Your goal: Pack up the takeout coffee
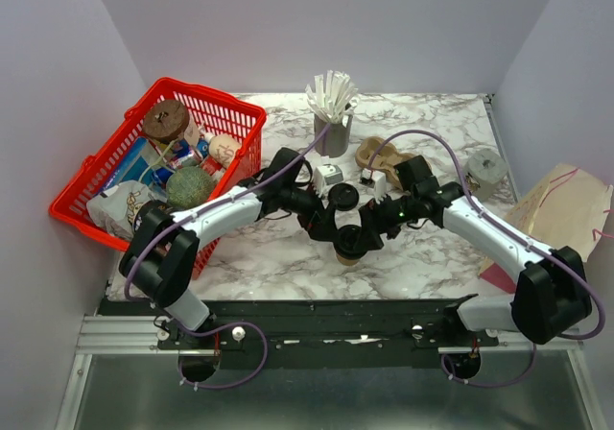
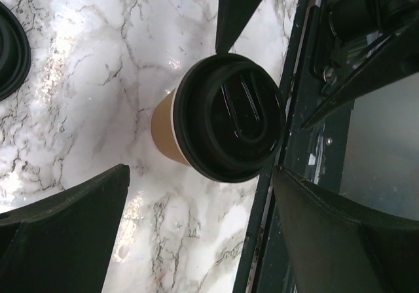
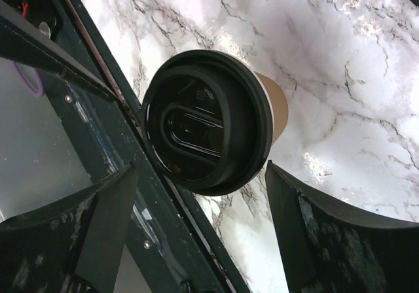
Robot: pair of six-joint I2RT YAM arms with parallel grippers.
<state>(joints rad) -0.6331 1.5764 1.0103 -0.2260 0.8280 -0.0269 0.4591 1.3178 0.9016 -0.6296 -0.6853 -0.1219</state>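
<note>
Lidded tan cup stands on marbled table between lilac walls.

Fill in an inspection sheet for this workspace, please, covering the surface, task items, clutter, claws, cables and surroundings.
Surface: marbled tabletop, no spill seen.
Job's things: tan cup upright, black lid on it.
Clutter: second black lid, pulp carrier, grey cup of white sticks, red basket of goods.
Claws: left claw and right claw open, flanking the cup, not gripping.
Cables: purple cables along both arms.
Surroundings: pale walls; brown paper bag at right.
</note>
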